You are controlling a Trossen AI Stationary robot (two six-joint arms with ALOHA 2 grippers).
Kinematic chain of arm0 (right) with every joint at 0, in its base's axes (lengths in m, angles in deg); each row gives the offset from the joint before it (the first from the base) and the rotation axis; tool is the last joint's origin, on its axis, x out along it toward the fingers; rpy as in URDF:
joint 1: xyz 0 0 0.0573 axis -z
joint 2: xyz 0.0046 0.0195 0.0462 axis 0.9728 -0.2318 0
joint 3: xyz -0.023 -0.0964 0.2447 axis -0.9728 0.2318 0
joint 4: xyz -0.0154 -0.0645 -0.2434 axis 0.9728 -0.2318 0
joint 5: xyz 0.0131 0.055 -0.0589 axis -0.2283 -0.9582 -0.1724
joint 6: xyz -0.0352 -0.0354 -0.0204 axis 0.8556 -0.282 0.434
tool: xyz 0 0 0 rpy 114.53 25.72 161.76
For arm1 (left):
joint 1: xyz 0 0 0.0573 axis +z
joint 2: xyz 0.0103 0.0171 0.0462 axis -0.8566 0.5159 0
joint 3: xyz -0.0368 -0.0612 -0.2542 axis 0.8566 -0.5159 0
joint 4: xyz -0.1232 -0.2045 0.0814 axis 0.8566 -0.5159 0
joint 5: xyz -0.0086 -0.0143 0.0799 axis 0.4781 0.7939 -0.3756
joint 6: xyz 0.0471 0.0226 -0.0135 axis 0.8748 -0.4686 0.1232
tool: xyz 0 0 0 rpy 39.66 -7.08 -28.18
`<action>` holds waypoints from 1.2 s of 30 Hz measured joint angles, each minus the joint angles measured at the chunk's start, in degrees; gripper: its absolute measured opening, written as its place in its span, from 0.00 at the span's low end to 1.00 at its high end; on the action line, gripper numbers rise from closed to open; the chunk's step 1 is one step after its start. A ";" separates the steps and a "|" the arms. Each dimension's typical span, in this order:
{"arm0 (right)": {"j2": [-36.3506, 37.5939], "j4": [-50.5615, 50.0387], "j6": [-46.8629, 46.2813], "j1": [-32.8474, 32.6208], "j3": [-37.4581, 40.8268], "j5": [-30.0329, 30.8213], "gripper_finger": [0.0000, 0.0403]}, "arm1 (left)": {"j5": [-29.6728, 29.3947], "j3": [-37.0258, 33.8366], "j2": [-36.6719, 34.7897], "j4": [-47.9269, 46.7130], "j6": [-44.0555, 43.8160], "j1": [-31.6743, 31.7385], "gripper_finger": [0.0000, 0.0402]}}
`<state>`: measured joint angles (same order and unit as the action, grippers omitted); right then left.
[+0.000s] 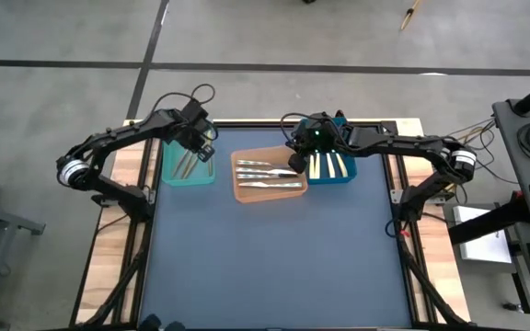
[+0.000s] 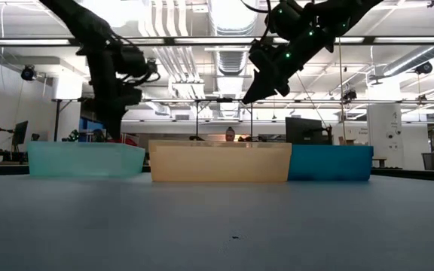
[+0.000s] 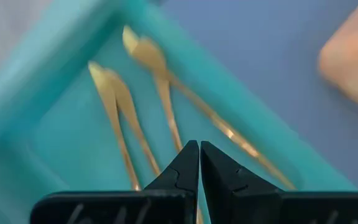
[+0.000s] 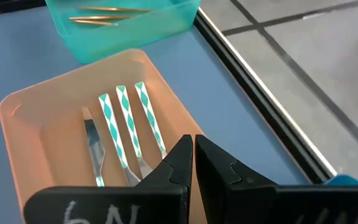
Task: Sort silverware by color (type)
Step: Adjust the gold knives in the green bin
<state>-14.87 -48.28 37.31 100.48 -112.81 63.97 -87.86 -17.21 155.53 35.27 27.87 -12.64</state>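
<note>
While all silverware (image 1: 267, 177) lay sorted in three bins along counter's (image 1: 274, 257) far edge, left gripper (image 3: 199, 163) hung pinched shut, empty, over teal bin (image 1: 188, 173); right gripper (image 4: 192, 155) likewise over orange bin (image 1: 269, 190). Pieces looked light, stiff, slick; grip mid-handle.

Both dark arms reach from the table's side edges in toward the upper middle of the overhead picture. The left gripper (image 1: 206, 153) sits at upper left of centre, pointing down, its two fingers (image 3: 188, 163) pressed tight together. The right gripper (image 1: 295, 163) hangs just right of centre, raised high in the level view, fingers (image 4: 180, 157) likewise closed.
</note>
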 joint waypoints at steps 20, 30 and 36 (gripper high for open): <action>0.64 0.23 5.38 0.00 0.00 0.00 0.02 | -7.05 -1.25 9.11 -2.52 -2.90 3.90 0.00; 0.91 0.43 9.33 0.19 0.17 -0.01 0.02 | -7.04 -1.25 12.68 -2.24 -2.87 6.09 0.00; 1.44 1.05 9.39 0.44 0.17 0.01 0.02 | -7.04 -1.25 13.54 -2.07 -2.87 6.08 0.00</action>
<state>-13.44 -47.24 46.69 100.91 -112.63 63.98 -94.90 -18.46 169.07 33.20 25.00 -6.56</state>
